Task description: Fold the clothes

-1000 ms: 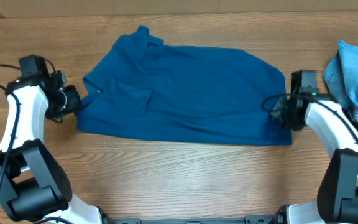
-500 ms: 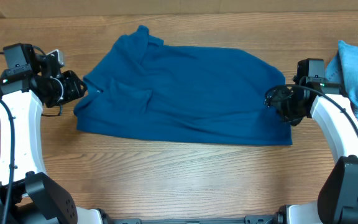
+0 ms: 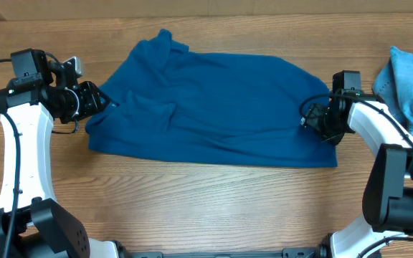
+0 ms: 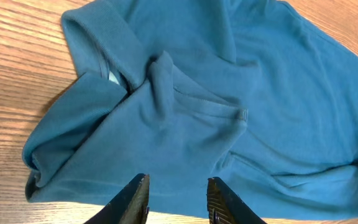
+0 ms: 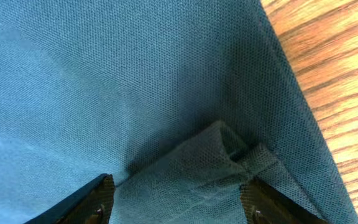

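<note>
Overhead only, pale-blue garment (image 3: 411, 82) right of shirt (image 3: 214, 100)

Shirt (image 4: 260, 93): deep blue knit, lay rumpled on a wooden surface (image 4: 11, 74), filling most of the view. Collar (image 4: 98, 31): upper left, rolled, with a pale label (image 4: 112, 78) showing beneath it. Sleeve (image 4: 210, 106): folded across the body, hem near centre. Gripper (image 4: 178, 186): two black fingers at the bottom, held apart over the shirt's near edge.
</note>
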Tool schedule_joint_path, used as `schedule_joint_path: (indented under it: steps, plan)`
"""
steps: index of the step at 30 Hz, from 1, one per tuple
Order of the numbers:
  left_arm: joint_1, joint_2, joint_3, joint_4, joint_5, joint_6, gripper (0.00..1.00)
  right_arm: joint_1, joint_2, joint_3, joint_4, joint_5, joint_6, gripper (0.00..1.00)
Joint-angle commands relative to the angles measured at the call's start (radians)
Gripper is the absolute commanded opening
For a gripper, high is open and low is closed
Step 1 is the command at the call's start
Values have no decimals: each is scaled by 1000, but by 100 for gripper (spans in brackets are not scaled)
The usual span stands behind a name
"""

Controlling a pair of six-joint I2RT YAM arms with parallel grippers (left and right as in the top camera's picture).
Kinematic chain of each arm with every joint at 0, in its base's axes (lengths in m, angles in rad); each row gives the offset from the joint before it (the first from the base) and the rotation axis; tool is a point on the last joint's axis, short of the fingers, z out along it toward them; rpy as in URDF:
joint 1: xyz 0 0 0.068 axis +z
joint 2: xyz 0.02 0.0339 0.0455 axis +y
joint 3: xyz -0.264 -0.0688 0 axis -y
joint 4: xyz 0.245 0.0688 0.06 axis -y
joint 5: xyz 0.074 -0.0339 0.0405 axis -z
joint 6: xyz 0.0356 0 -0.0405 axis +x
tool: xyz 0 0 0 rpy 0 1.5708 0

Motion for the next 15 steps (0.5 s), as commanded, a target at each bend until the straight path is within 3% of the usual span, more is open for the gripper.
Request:
schedule_joint_path:
  steps: [1,4,10,15]
  plan:
    - [-7,-3,13,-1,26,8,35,-5,-7,-1,10,47,-27,69]
    - [-7,-3,13,-1,26,8,35,-5,-7,-1,27,52,-27,69]
    - [-7,-3,13,-7,26,8,35,-5,-7,-1,48,48,-26,52]
    - [-7,-3,13,-9,26,8,35,-5,-7,-1,37,48,-22,32]
